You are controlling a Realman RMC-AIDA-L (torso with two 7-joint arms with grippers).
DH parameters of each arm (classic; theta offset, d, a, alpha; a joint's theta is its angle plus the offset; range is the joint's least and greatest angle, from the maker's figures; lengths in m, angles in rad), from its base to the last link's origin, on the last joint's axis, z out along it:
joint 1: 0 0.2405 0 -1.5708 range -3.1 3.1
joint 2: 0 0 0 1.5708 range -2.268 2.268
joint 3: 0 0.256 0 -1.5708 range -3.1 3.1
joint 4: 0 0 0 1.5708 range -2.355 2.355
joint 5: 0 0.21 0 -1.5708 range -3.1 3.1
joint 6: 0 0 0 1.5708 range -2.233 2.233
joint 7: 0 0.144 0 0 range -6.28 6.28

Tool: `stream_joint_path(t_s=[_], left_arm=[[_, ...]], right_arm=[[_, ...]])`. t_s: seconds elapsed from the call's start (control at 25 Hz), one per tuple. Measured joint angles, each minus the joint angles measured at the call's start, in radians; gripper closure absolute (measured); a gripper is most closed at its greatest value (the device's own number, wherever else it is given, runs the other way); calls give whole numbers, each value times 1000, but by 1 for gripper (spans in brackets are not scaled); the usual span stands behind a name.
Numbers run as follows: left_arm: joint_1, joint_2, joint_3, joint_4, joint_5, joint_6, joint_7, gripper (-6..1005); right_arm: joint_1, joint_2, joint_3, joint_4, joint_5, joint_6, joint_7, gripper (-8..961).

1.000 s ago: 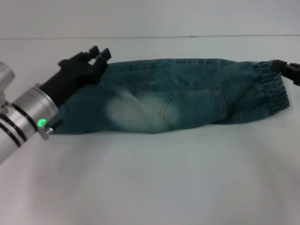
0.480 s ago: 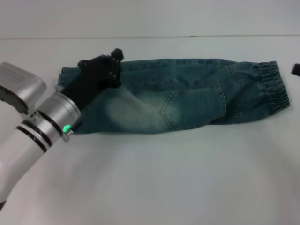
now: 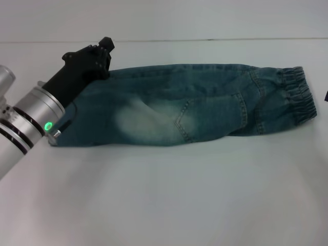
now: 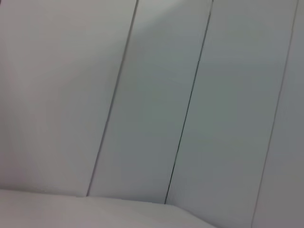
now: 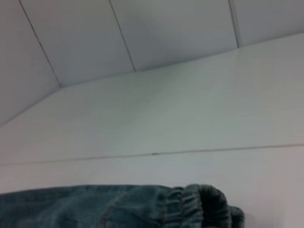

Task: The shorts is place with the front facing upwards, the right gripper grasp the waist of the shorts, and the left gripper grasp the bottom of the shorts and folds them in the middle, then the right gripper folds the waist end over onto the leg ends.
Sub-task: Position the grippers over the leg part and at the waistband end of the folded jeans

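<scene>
The shorts (image 3: 195, 105) lie folded lengthwise across the white table, blue-green denim with a pale patch. Their puckered waist (image 3: 300, 95) is at the right end and also shows in the right wrist view (image 5: 204, 204). The leg ends (image 3: 66, 128) are at the left, partly hidden under my left arm. My left gripper (image 3: 104, 50), on its silver wrist with the green light, sits at the far corner of the leg ends with its fingers together well above the cloth. Of my right gripper (image 3: 326, 96) only a black sliver shows at the right edge, just off the waist.
The white table (image 3: 169, 200) stretches wide in front of the shorts. A seam line (image 3: 215, 39) runs behind them, and grey wall panels (image 4: 152, 95) stand beyond the table.
My left gripper closed and the leg end of the shorts stayed in place. The right gripper slid almost fully out of view at the right edge.
</scene>
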Motion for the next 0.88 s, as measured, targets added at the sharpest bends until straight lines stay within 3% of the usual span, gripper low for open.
stream_joint_path(t_s=[0.2, 0.28, 0.44, 0.64, 0.76, 0.88], left_arm=[[35, 2, 43, 92, 9, -13, -138, 999], [46, 2, 50, 117, 19, -15, -172, 999], [56, 2, 51, 124, 24, -16, -184, 998], [57, 2, 51, 124, 30, -23, -185, 998], [57, 2, 52, 124, 41, -26, -186, 998], [57, 2, 52, 124, 45, -26, -187, 998]], right_arm=[[14, 0, 2, 4, -22, 33, 24, 547], [28, -10, -7, 10, -34, 35, 58, 474], [72, -30, -13, 42, -104, 38, 113, 328], [118, -38, -14, 77, -156, 47, 140, 105], [146, -33, -15, 83, -178, 68, 157, 6], [156, -33, -21, 87, -181, 72, 169, 7]])
